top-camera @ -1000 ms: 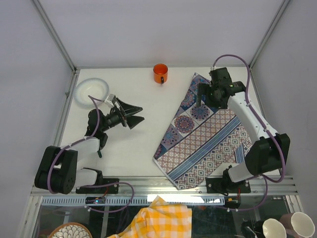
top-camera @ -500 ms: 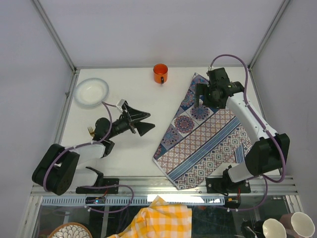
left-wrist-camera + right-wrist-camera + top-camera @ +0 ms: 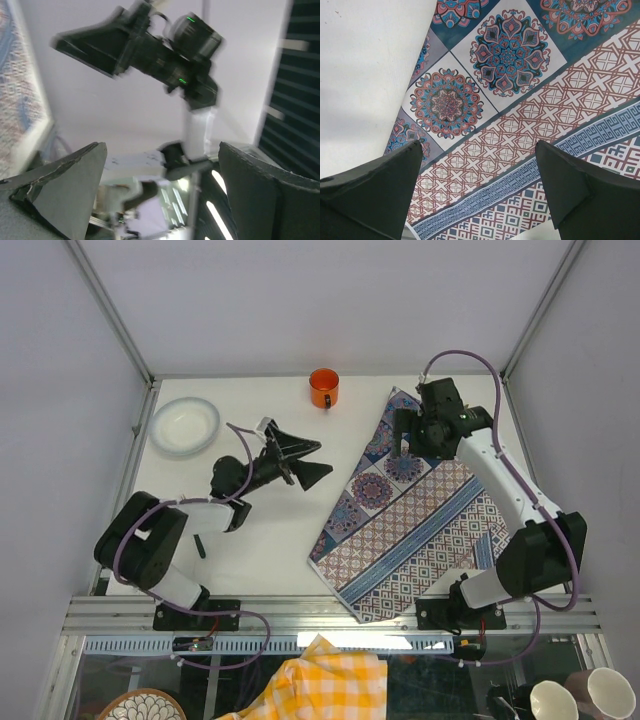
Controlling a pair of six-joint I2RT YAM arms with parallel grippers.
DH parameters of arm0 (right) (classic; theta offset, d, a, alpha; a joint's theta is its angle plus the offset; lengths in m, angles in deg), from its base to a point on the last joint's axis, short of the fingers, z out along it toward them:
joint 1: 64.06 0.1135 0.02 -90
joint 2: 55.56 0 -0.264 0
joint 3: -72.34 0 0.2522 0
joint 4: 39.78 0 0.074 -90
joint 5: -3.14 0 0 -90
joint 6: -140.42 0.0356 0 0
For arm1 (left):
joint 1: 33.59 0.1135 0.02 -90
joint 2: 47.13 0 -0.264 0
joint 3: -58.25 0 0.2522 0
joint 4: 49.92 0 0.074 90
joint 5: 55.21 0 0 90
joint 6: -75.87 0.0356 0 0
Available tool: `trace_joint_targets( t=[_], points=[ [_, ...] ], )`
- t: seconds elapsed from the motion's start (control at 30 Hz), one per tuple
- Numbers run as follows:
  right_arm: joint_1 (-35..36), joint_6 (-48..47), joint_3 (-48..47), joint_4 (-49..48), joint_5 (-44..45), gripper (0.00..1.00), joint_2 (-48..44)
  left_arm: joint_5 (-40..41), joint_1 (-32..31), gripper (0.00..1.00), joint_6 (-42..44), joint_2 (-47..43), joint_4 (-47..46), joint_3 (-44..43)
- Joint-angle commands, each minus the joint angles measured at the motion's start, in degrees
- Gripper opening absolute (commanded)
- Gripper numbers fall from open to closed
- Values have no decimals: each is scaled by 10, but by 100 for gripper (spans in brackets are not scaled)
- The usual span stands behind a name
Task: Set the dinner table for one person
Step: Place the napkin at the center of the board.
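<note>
The dinner table [image 3: 270, 540] is a white top with aluminium rails. On it lie a white plate [image 3: 184, 425] at the far left, an orange mug [image 3: 323, 388] at the back middle and a blue-and-purple patterned cloth [image 3: 420, 510] spread at an angle on the right. My left gripper [image 3: 305, 460] hangs open and empty in mid-table, pointing right towards the cloth's left edge. My right gripper [image 3: 408, 440] is open above the cloth's far corner. In the right wrist view its fingers [image 3: 375, 195] frame the cloth [image 3: 520, 125], holding nothing. The left wrist view is blurred, with open jaws facing the right arm [image 3: 150, 45].
Below the table's near rail lie a yellow checked cloth [image 3: 330, 680], a patterned bowl [image 3: 150, 706] and pale cups [image 3: 560, 700]. Grey walls and slanted frame posts [image 3: 110, 310] close in the back and sides.
My left gripper has swung from beside the plate rightwards and farther back to mid-table, still open. The right arm has barely shifted above the cloth.
</note>
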Motion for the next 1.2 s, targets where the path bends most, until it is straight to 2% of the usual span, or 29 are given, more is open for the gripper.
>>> trace_joint_targets(
  t=[0.0, 0.03, 0.07, 0.1, 0.13, 0.17, 0.2, 0.27, 0.33, 0.37, 0.47, 0.6, 0.8, 1.17],
  points=[
    [8, -2, -4, -13, 20, 99, -40, 14, -24, 99, 206, -111, 369, -92],
    [7, -4, -2, -11, 25, 99, -44, 33, -32, 99, 216, -158, 456, -88],
    [7, -5, -1, -8, 30, 99, -48, 33, -34, 99, 216, -194, 470, -59],
    [7, -4, 0, -7, 32, 99, -50, 33, -33, 99, 216, -218, 436, -23],
    [7, -4, 2, -6, 30, 99, -51, 111, -23, 99, 189, -230, 402, 0],
    [7, -3, 2, -5, 28, 99, -52, 101, -10, 99, 187, -229, 429, -13],
    [8, -1, 0, -3, 25, 99, -51, 80, -8, 98, 224, -225, 527, -48],
    [9, 0, 0, 0, 25, 98, -49, 111, -33, 97, 293, -229, 732, -109],
    [11, -1, 2, 0, 27, 98, -49, 143, -46, 95, 310, -233, 867, -124],
    [11, 0, 3, 0, 28, 98, -50, 142, -48, 95, 307, -233, 901, -115],
    [12, -1, 6, -2, 26, 98, -52, 130, -54, 92, 266, -240, 929, -48],
    [12, -3, 6, -3, 25, 98, -54, 156, -91, 90, 241, -245, 985, -4],
    [12, -4, 8, -4, 17, 98, -50, 208, -165, 89, 221, -261, 1032, 8],
    [13, -6, 7, -3, 5, 98, -52, 299, -250, 88, 179, -237, 1031, 19]
  ],
)
